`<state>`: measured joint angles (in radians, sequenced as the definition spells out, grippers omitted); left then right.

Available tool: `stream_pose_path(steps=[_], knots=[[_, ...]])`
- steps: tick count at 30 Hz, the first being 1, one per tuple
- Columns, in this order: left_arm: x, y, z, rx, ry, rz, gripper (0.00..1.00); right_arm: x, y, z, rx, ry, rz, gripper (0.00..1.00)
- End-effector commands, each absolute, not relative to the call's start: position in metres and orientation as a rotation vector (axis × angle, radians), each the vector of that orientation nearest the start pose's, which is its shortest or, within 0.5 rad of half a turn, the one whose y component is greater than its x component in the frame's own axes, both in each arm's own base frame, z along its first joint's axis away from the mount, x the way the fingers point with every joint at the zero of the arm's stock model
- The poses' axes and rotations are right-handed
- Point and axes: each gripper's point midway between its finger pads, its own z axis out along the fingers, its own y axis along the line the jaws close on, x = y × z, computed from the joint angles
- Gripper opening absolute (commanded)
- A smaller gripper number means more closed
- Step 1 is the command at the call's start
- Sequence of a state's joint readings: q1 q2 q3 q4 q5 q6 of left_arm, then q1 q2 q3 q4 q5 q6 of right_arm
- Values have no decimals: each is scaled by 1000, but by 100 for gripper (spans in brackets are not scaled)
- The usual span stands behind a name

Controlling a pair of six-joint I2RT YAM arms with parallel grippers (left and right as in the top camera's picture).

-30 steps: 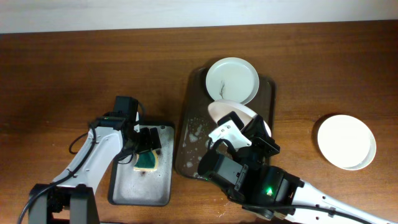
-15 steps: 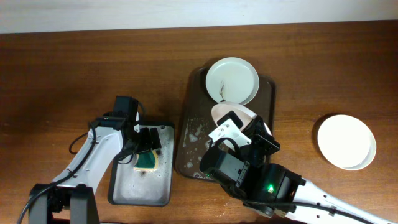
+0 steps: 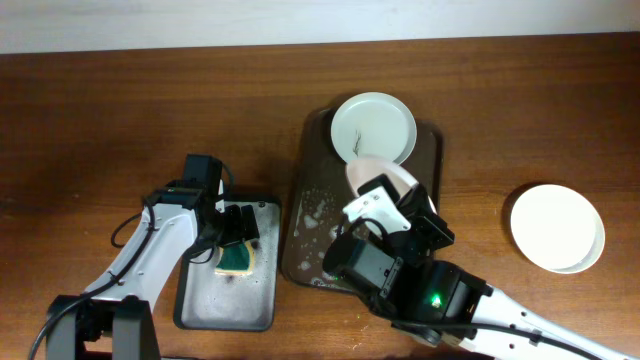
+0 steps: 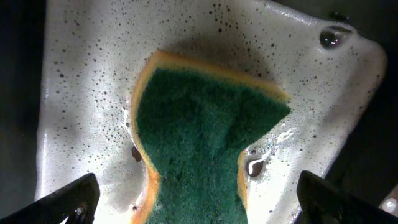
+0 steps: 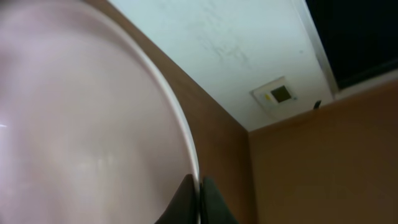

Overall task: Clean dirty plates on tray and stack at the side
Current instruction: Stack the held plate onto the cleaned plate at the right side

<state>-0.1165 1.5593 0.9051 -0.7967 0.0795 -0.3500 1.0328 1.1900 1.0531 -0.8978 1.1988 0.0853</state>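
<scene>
**Right gripper** point(image 5: 200, 198): clenched on the rim of the held plate point(image 3: 382, 170). The fingers pinch the edge from both faces. The held plate stands steeply tilted above the middle of the tray point(image 3: 305, 215). Its lower part is hidden behind the arm. In the right wrist view its glossy face fills the left half of the frame.

**Smeared plate** point(image 3: 373, 128): lies flat at the far end of the tray with a dark smear at centre. It is just beside the upper edge of the held plate.

**Third plate** point(image 3: 557, 227): lies flat on the table point(image 3: 100, 110), plain white, well apart from the tray on the right.

**Tray floor:** wet, with foam patches on its left half.

**Left gripper** point(image 4: 199, 208): released. The fingertips are spread wide, one either side of the sponge point(image 4: 199, 143), and apart from it. The sponge lies green face up in the grey tray point(image 4: 81, 62), which is wet and speckled with suds.
</scene>
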Motion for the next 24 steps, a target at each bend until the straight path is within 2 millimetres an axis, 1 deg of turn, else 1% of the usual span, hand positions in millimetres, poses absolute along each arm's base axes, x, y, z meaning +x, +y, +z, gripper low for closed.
stream_pose_path(steps=[1,2,3,4,5,20,21,22,23,24], knots=[[275,-47,37,-333,3003,-180,100,261,126,261,-503,1967,-741,4],[276,-47,37,-333,3003,-180,100,257,137,246,-620,2021,-690,4],[275,-47,37,-333,3003,-180,100,258,119,252,-585,1996,-804,4],[276,-47,37,-333,3003,-180,100,259,115,255,-510,1993,-794,4],[275,-47,37,-333,3003,-180,100,258,117,250,-529,2014,-774,4],[276,-47,37,-333,3003,-180,100,258,117,250,-532,2014,-779,4],[275,-47,37,-333,3003,-180,100,258,116,251,-530,2011,-786,4],[276,-47,37,-333,3003,-180,100,259,111,253,-515,2002,-816,4],[275,-47,37,-333,3003,-180,100,261,125,243,-496,2058,-676,4],[275,-47,37,-333,3003,-180,100,262,114,247,-606,2015,-838,4]])
